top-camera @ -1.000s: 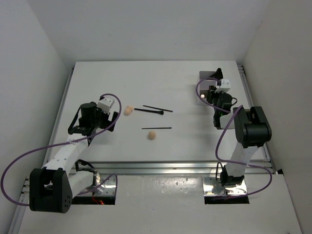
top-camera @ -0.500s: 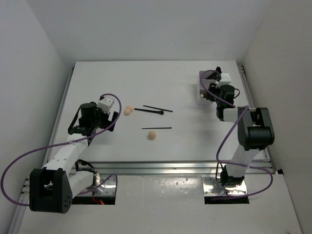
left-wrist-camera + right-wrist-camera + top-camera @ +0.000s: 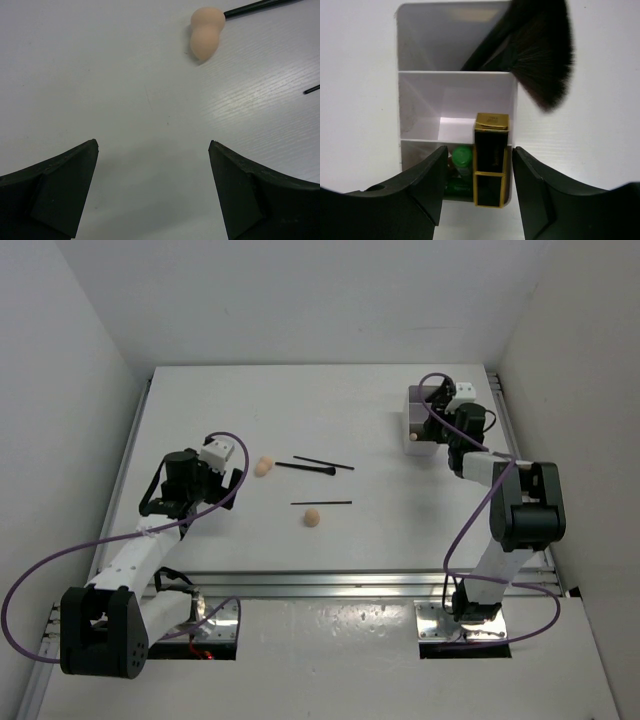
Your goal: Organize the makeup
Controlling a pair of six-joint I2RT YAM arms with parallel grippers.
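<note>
**Five loose items, all nearer the left arm**

Left wrist: the left gripper (image 3: 152, 143) is spread wide and holds nothing. One peach far sponge (image 3: 204, 35) lies ahead and to its right. Its long axis points roughly away from the gripper, and a brush (image 3: 260, 6) ends just beside it.

Right wrist: the right gripper (image 3: 479, 150) is parted and grips nothing, above the box (image 3: 415, 40). Inside are two brushes (image 3: 540, 55) in the far section, and one lipstick (image 3: 491, 165) and green tubes (image 3: 462, 156), count unclear, in the near section.

Top external: the far sponge, one near sponge (image 3: 312, 517), two thin pencils (image 3: 322, 503) and one thicker brush lie right of the left gripper. The box is far right, well apart.

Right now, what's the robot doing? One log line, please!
left gripper: open, empty, above table | right gripper: open around lipstick standing in box | two brushes: in box | sponges, pencils, another brush: on table
</note>
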